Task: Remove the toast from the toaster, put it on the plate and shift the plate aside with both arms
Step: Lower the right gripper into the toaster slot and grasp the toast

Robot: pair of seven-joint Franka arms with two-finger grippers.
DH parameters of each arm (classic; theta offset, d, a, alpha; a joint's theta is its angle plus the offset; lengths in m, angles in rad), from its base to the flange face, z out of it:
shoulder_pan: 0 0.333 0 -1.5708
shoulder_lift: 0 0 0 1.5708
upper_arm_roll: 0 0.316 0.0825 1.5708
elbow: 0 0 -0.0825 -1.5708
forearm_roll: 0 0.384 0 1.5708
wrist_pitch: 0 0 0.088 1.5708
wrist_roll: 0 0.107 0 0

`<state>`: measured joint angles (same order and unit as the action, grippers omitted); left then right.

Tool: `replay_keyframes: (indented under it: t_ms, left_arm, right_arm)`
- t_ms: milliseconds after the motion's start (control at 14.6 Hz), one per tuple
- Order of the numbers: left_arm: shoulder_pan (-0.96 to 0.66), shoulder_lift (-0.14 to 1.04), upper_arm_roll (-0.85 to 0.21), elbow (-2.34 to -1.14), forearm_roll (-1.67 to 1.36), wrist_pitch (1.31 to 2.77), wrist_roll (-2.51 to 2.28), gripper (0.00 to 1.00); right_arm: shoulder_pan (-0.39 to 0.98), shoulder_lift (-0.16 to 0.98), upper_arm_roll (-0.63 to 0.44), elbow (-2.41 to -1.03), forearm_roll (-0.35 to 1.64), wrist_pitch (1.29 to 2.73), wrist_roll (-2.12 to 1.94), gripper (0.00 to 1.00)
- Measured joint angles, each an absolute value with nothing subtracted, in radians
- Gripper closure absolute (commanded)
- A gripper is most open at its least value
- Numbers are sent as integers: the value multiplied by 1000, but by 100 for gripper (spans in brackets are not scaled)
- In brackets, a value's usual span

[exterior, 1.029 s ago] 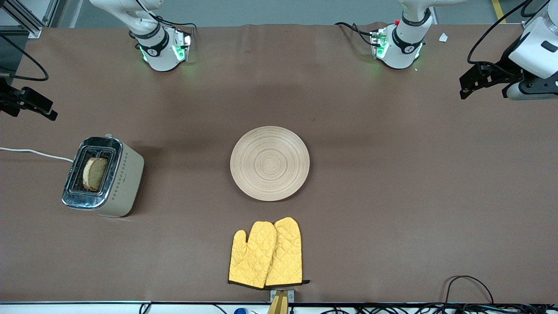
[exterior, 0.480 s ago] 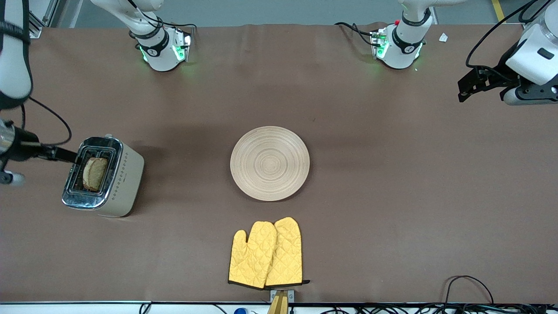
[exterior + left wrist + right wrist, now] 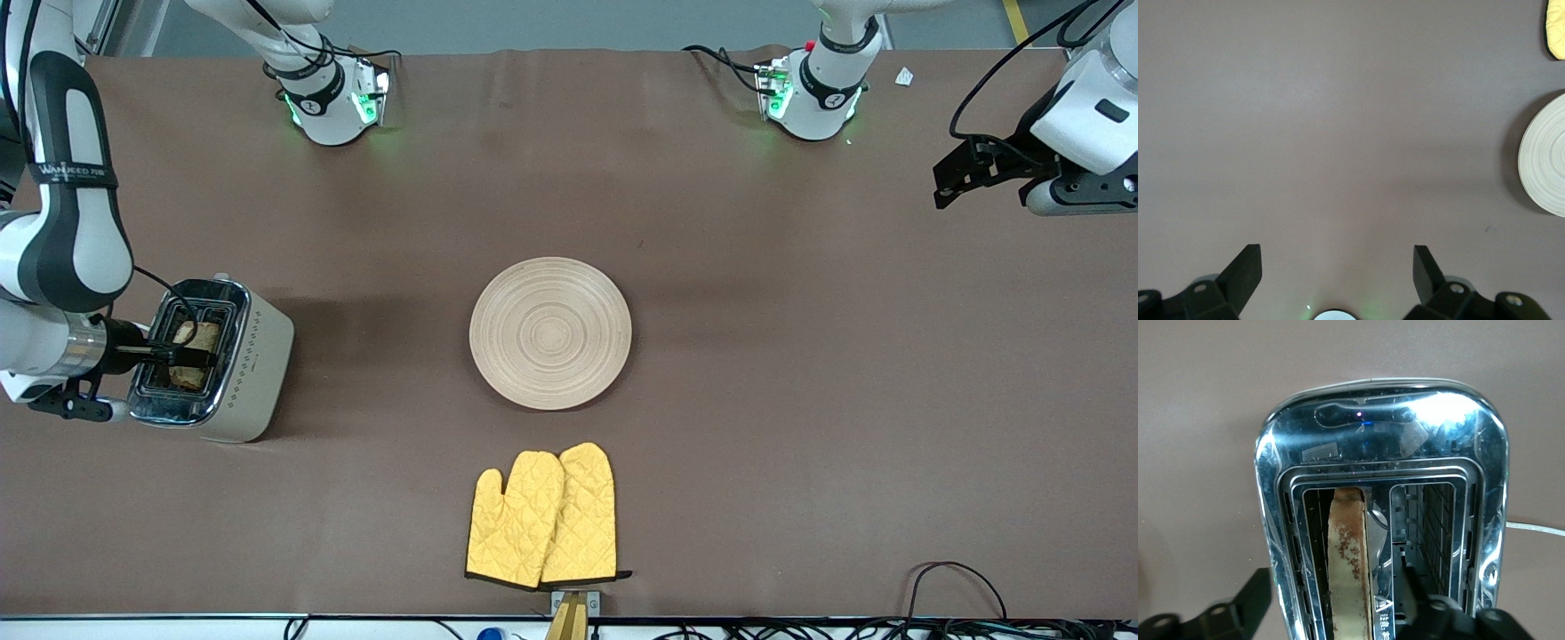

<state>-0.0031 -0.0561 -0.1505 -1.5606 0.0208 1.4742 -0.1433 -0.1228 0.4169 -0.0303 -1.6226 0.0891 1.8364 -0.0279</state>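
Front view: we read "WANJEED" on right arm (image 3: 62,173); right gripper (image 3: 188,354) spread astride toast (image 3: 197,335) in toaster (image 3: 212,360). Left gripper (image 3: 953,182) spread, waiting over bare table. Plate (image 3: 550,332) has open room around.

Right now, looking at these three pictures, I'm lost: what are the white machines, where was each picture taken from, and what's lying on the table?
They are two robot arms with two-finger grippers. The wide picture looks down from a high camera facing them; the other two come from cameras on each arm's wrist.

On the brown table lie a round wooden plate, yellow oven mitts nearer the camera, and a toaster at the right arm's end, with toast standing in one slot.

The right gripper is over the toaster, one finger either side of the toast, not yet clamped. The left gripper waits open over bare table, holding nothing.
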Motion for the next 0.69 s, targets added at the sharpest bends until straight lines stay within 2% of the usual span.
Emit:
replay_keyframes:
  t_ms: [137,206,686]
  left_arm:
    - [-3,-56,-151,-1561,21,1474,-143,0]
    - [-3,-56,-151,-1561,21,1474,-143,0]
    - [-3,-56,-151,-1561,21,1474,-142,0]
  right_arm:
    - [-119,417,-28,-1615,61,1834,-39,86]
    - [-115,416,-26,-1612,54,1833,-41,88]
    - [-105,411,-21,-1577,39,1801,-48,96]
